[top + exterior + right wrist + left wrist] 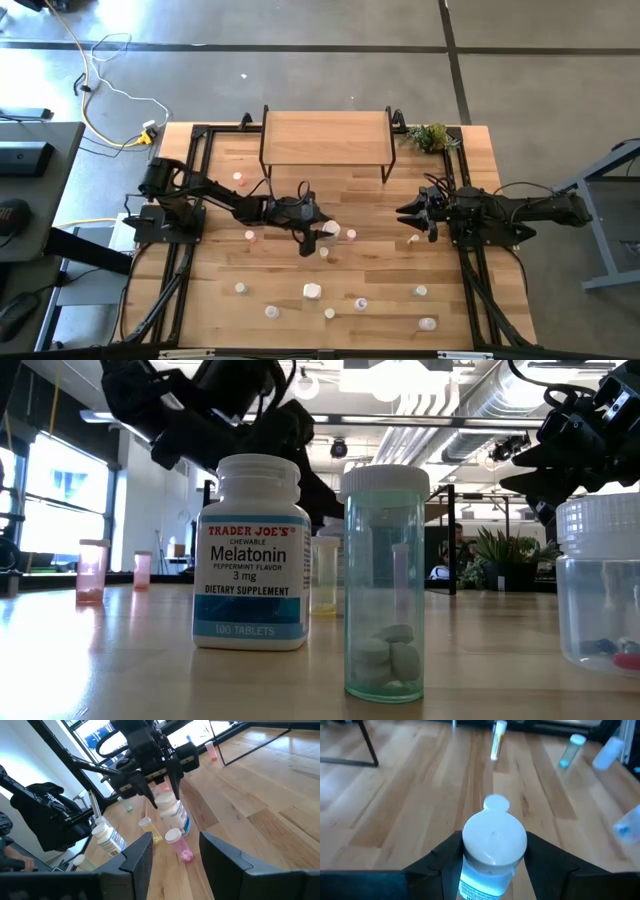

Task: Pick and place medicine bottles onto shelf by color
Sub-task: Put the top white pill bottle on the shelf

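Note:
My left gripper (318, 238) is at the table's middle, shut on a white-capped bottle with a blue label (494, 845); the right wrist view shows that bottle (174, 810) too. Other medicine bottles stand or lie scattered over the near half of the table (312, 291), with a pink one (177, 845) and a yellow one (148, 827) close under the held bottle. The light-wood shelf (325, 138) stands on black legs at the far edge, its top bare. My right gripper (412, 225) hangs open at the right, pointing toward the left gripper. My left gripper pinches the blue-labelled bottle between its two fingers (447, 857), just below the white cap (495, 835). The fingers come from above, slanting down. The bottle tilts in the hold; I cannot tell whether its lower end (184, 826) touches the table.
In the low view a Melatonin bottle (252, 550), a green-tinted vial (385, 585) and a clear container (600, 580) stand near the table's near edge. Two pink vials (90, 570) stand farther left. A small plant (430, 137) sits beside the shelf.

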You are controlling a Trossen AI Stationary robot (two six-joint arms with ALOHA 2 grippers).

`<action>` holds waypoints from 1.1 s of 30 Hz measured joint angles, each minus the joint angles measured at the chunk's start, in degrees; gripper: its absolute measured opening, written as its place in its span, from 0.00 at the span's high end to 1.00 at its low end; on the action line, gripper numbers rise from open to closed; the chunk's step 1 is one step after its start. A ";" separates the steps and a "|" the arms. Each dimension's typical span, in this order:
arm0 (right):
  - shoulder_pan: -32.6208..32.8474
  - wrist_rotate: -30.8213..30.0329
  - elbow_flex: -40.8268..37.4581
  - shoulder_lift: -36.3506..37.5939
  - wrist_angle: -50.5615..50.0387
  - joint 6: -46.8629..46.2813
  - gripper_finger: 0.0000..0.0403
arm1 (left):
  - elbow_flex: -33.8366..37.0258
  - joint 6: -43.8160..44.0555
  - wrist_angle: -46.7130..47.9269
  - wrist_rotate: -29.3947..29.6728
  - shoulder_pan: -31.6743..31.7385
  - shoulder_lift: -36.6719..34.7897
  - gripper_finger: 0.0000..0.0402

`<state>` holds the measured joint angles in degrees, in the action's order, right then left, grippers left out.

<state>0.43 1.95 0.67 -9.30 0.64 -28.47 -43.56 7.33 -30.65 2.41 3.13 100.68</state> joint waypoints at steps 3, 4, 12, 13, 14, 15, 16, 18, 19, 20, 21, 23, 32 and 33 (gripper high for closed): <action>0.01 0.01 0.00 0.00 0.02 0.00 0.62 | -0.79 0.18 -0.91 2.24 0.28 -1.19 0.57; 0.01 0.00 0.00 0.00 0.00 0.00 0.62 | -0.61 0.73 0.10 3.00 0.58 -2.37 0.57; 0.02 0.01 0.00 -0.07 0.04 0.00 0.62 | -3.83 -0.40 6.86 4.89 4.86 -11.53 0.57; 0.00 0.01 0.00 0.02 0.04 0.00 0.62 | -4.16 -0.87 7.96 4.88 5.66 -13.04 0.57; 0.00 -0.01 0.00 -0.07 0.04 0.00 0.62 | -4.68 -1.46 8.91 4.89 6.54 -14.37 0.57; 0.02 -0.01 0.00 -0.09 0.02 0.00 0.62 | -5.36 -2.02 9.57 4.89 7.42 -15.51 0.57; 0.02 -0.01 0.00 -0.09 0.02 0.00 0.62 | -5.95 -2.46 10.95 4.88 8.36 -16.82 0.57; 0.02 0.01 0.00 -0.09 0.02 0.00 0.62 | -7.19 -3.41 14.44 4.90 10.46 -19.11 0.57; 0.02 -0.01 0.00 -0.09 0.02 -0.01 0.62 | -7.96 -4.06 15.94 4.88 11.52 -19.99 0.57; 0.02 -0.01 0.00 -0.09 0.02 0.00 0.62 | -8.66 -4.85 17.41 4.89 12.63 -20.94 0.57; 0.00 0.01 0.00 -0.09 0.02 -0.01 0.62 | -9.34 -5.61 18.85 4.88 13.82 -21.95 0.57; 0.01 0.01 0.00 -0.09 0.02 0.00 0.62 | -10.86 -7.54 21.28 4.88 16.23 -23.57 0.57; -0.01 0.00 0.00 -0.09 0.02 0.00 0.62 | -16.74 -15.19 31.79 2.90 28.41 -26.44 0.58; 0.01 0.00 0.00 -0.09 0.02 0.00 0.62 | -17.11 -15.45 32.96 2.07 29.85 -26.47 0.58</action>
<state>0.44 1.95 0.67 -9.39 0.67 -28.47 -60.67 -8.12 2.31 4.48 32.98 74.22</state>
